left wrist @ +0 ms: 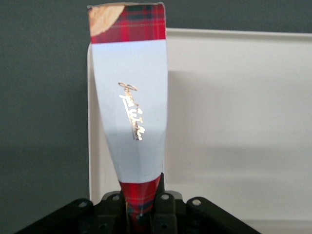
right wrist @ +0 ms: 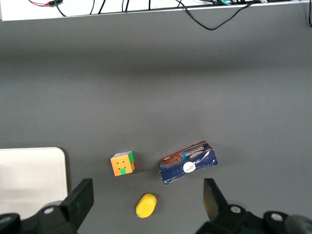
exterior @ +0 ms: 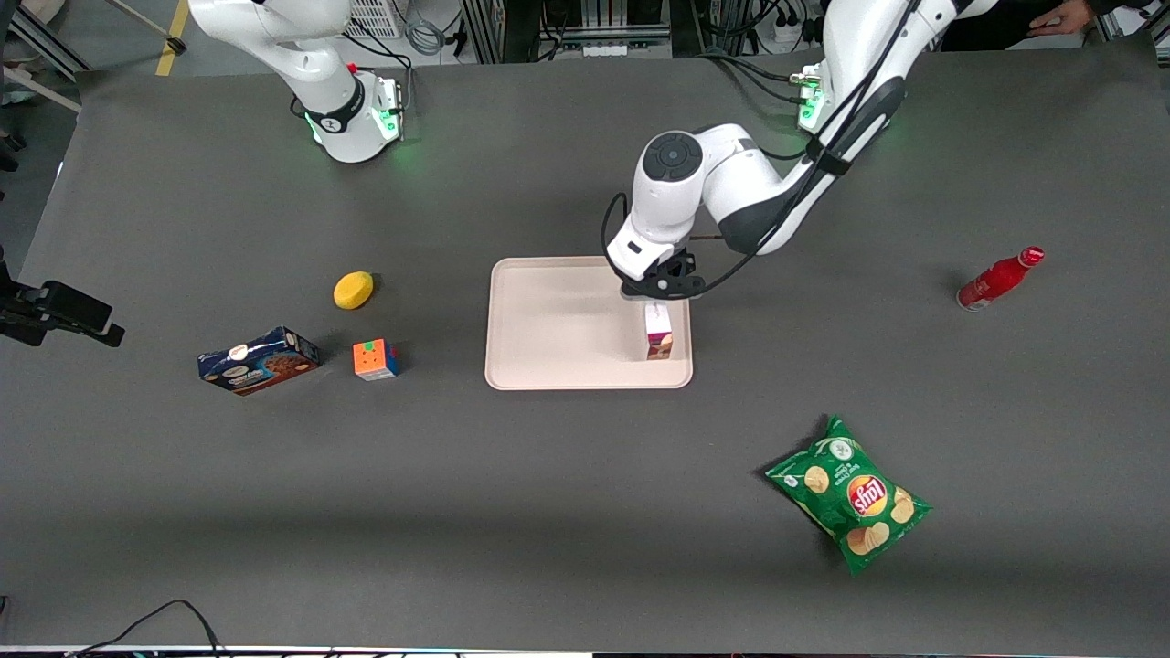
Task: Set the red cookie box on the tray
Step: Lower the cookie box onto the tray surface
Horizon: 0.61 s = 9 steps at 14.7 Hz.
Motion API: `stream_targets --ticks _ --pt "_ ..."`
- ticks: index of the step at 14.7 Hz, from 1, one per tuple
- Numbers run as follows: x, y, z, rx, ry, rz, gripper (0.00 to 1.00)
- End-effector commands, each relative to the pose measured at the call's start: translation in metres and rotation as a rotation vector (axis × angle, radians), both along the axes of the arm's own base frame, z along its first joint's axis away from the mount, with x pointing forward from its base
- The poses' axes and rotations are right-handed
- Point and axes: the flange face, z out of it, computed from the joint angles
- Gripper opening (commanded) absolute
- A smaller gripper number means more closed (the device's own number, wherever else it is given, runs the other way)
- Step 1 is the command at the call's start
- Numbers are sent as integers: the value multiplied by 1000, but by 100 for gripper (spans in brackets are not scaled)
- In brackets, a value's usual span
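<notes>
From the front, the black tool (exterior: pixel 660 291) is gripping the long dark-red plaid cookie box (exterior: pixel 658 333), holding it above the big flat cream-pink tray (exterior: pixel 567 329) on the dark grey surface (exterior: pixel 585 512). In the left wrist view, the tool (left wrist: pixel 141 209) is pinching the box's (left wrist: pixel 131 112) red end, and the box is held over the tray's (left wrist: pixel 234 122) edge.

My claw (exterior: pixel 660 302): clamped on the red cookie box (exterior: pixel 658 332), over the tray (exterior: pixel 548 329).
Tray: bare toward the parked arm's end.
Nearest clutter: cube (exterior: pixel 376 359), well apart.
</notes>
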Motion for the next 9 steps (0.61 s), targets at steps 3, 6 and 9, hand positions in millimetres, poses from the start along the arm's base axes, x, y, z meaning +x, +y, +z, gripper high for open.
stream_targets --ticks 3,6,9 --pt "32 8 -19 26 -40 1 19" --pt "31 9 -31 34 -36 24 19" --pt "25 6 -45 40 -29 29 24"
